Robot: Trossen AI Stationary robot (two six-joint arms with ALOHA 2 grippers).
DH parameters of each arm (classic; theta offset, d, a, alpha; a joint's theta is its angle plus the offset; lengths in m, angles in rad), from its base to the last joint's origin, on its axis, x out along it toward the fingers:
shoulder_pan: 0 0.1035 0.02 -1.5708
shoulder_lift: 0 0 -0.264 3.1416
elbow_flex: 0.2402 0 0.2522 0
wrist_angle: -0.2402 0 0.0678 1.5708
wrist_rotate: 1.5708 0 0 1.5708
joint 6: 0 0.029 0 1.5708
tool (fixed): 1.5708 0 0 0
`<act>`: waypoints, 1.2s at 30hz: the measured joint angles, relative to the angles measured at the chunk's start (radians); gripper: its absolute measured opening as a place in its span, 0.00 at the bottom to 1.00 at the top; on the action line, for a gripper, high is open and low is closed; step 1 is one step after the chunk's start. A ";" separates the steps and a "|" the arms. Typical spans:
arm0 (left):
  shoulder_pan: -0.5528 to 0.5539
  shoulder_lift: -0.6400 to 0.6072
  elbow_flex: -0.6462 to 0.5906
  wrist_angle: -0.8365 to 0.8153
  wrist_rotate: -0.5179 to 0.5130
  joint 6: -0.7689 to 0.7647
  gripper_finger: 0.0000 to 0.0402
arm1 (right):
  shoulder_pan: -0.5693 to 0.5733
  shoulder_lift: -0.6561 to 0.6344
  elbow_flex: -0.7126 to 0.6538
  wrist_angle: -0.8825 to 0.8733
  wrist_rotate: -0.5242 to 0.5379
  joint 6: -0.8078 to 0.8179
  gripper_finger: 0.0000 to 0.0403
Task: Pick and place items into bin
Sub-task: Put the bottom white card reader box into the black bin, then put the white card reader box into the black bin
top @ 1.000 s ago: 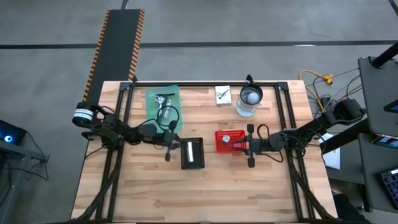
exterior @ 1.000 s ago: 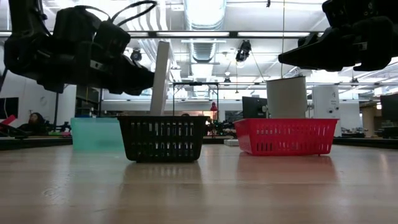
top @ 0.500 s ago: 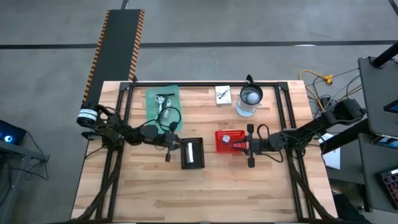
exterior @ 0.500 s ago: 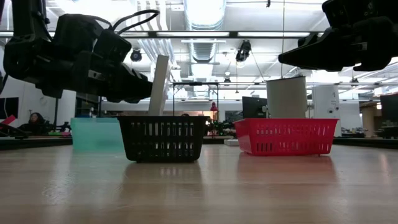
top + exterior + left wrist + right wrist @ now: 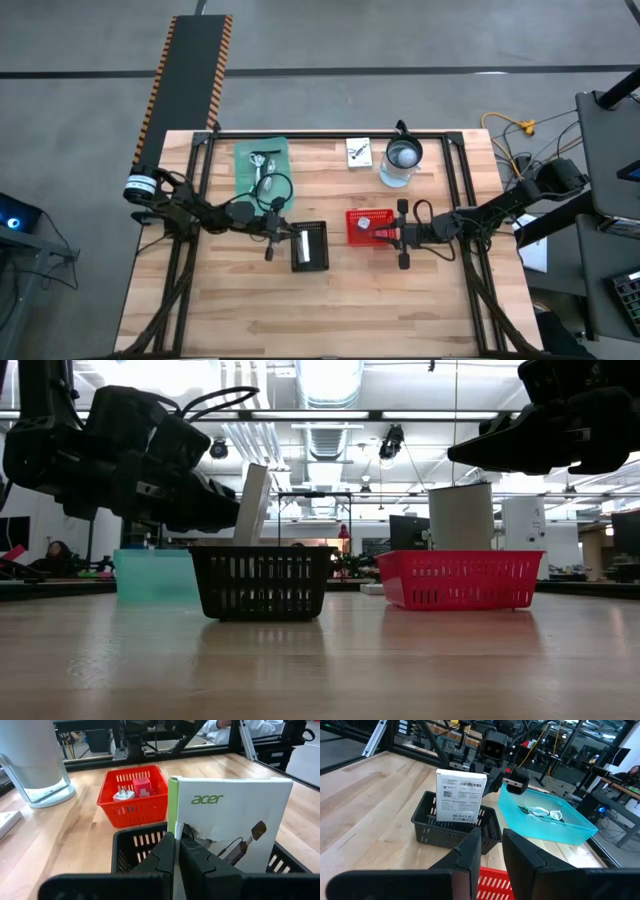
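Observation:
A white "acer" box [image 5: 235, 820] with a green side stands in the black mesh basket [image 5: 262, 582], its top [image 5: 255, 475] sticking out above the rim. My left gripper [image 5: 177, 832] is shut on it, at the basket's left side [image 5: 283, 232]. My right gripper [image 5: 491, 845] is mostly shut and holds nothing; it hovers over the right part of the red basket [image 5: 358, 218], well above its rim in the low view [image 5: 470, 452]. Inside the red basket [image 5: 132, 807] lie a white plug-like piece [image 5: 122, 795] and a pink-red piece [image 5: 141, 785]. My left gripper pinches the box between its two fingers at the green-edged side [image 5: 172, 827], about halfway up. The fingers come from the table's left, slanting a little downward. The box leans slightly, with its lower part inside the black basket; the mesh wall hides whether it rests on the floor.
A teal tray [image 5: 262, 165] with coiled white cable [image 5: 542, 812] sits at the far left. A white card [image 5: 358, 152] and the clear jug [image 5: 402, 160] stand near the far edge. The wooden table's near half [image 5: 320, 310] is bare.
My left gripper has moved down toward the black basket with the box. The box has sunk deeper into the basket, so less of it now shows above the rim, and it leans a little more.

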 joint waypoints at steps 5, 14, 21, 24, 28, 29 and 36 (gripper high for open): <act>0.000 0.000 0.000 -0.017 0.000 0.000 0.00 | 0.000 0.000 0.000 0.000 0.000 0.000 0.17; 0.001 -0.001 0.000 -0.046 -0.002 -0.028 0.00 | 0.000 0.000 0.000 0.000 0.000 0.000 0.17; 0.001 -0.001 0.000 -0.051 -0.008 -0.028 0.07 | 0.000 0.000 0.000 0.000 0.000 0.000 0.17; 0.001 -0.001 0.000 -0.052 -0.027 -0.040 0.14 | 0.000 0.000 0.000 0.000 0.000 0.000 0.17; 0.002 -0.001 0.000 -0.051 -0.030 -0.049 0.20 | 0.000 0.000 0.000 0.000 0.000 0.000 0.17; 0.002 -0.001 0.000 -0.051 -0.030 -0.049 0.22 | 0.000 0.000 0.000 0.000 0.000 0.000 0.17; 0.002 -0.001 0.000 -0.047 -0.031 -0.050 0.26 | 0.000 0.000 0.000 0.000 0.000 0.000 0.17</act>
